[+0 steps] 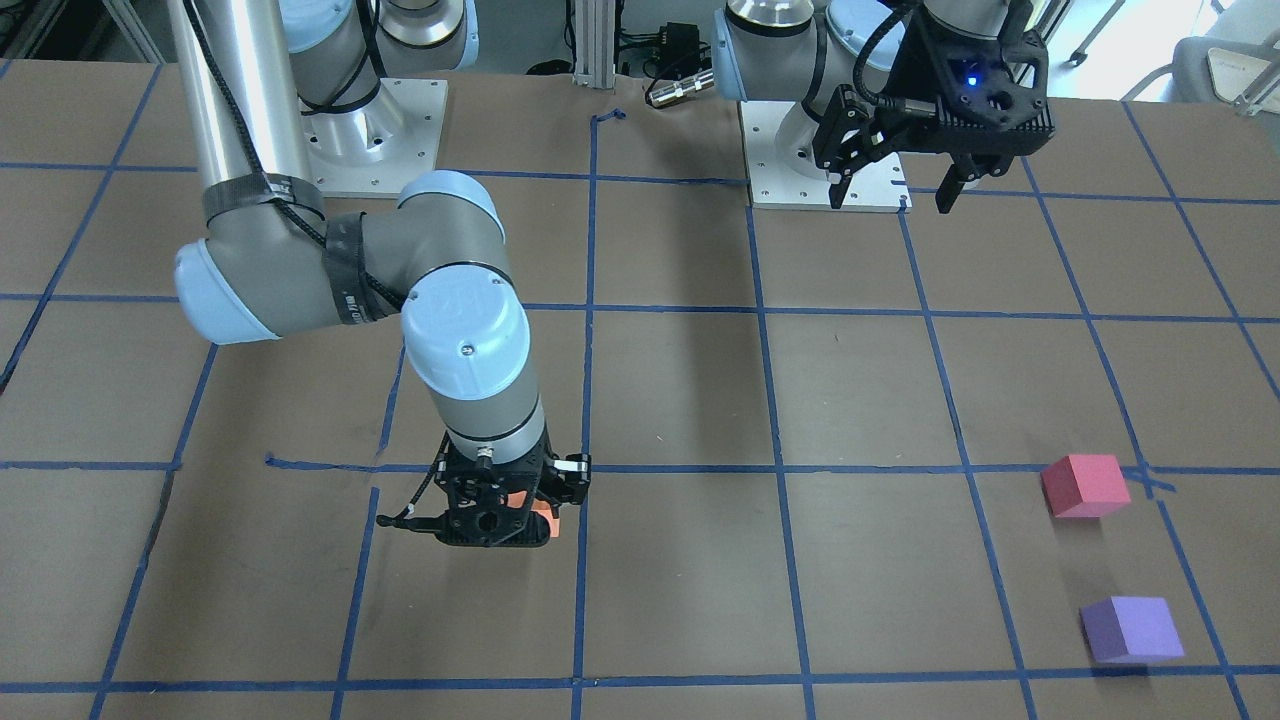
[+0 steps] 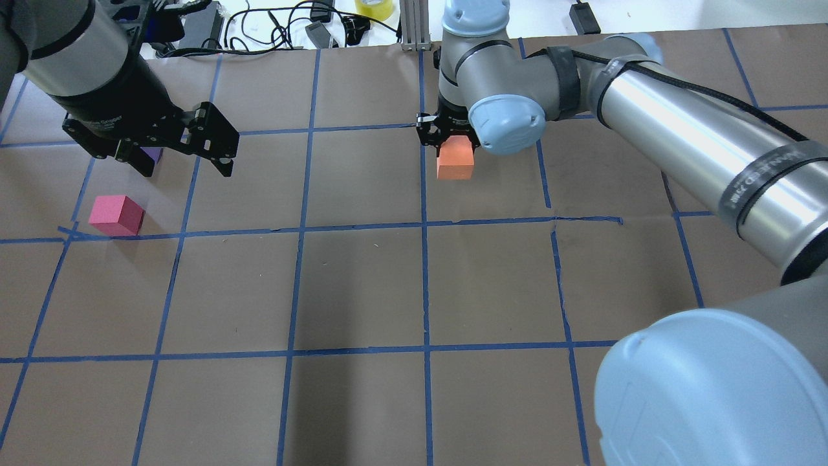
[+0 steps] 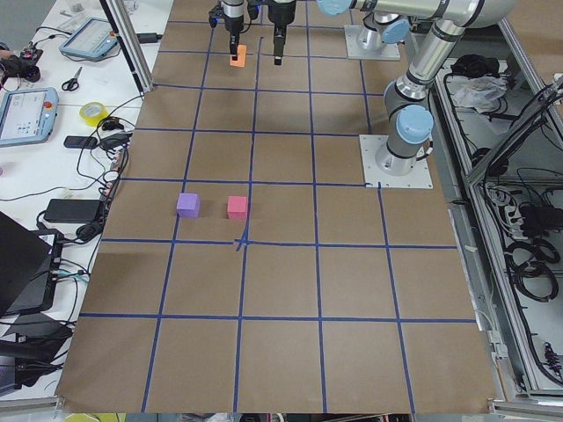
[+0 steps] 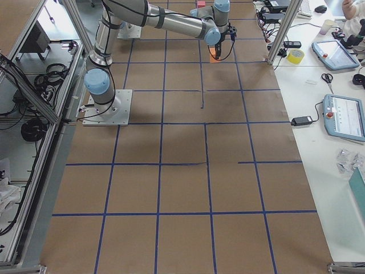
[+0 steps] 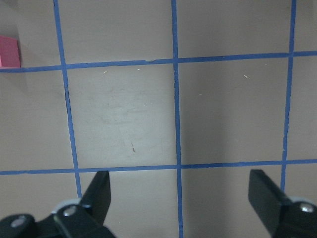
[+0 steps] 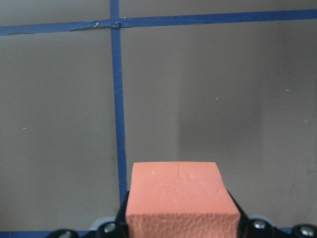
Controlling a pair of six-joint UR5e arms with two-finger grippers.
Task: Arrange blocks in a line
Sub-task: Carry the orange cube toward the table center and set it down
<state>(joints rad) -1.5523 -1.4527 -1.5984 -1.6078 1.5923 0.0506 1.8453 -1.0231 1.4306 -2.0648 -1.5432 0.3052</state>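
My right gripper [image 2: 451,137] is shut on the orange block [image 2: 455,160], above the table near its middle; the block does not touch the table. The block fills the bottom of the right wrist view [image 6: 179,193] and peeks from behind the gripper [image 1: 500,515] in the front view [image 1: 543,520]. The pinkish-red block [image 2: 116,215] and purple block [image 1: 1132,629] sit apart on the table's left side. My left gripper [image 2: 174,152] hangs open and empty above the table, partly hiding the purple block [image 2: 154,154] in the overhead view. The left wrist view shows its spread fingers [image 5: 99,196] and the pinkish-red block's edge [image 5: 9,51].
Blue tape lines [image 2: 424,285] divide the brown table into a grid. The arms' white base plates [image 1: 375,140] [image 1: 825,165] stand on the robot's side. Cables and a yellow tape roll [image 2: 375,8] lie beyond the far edge.
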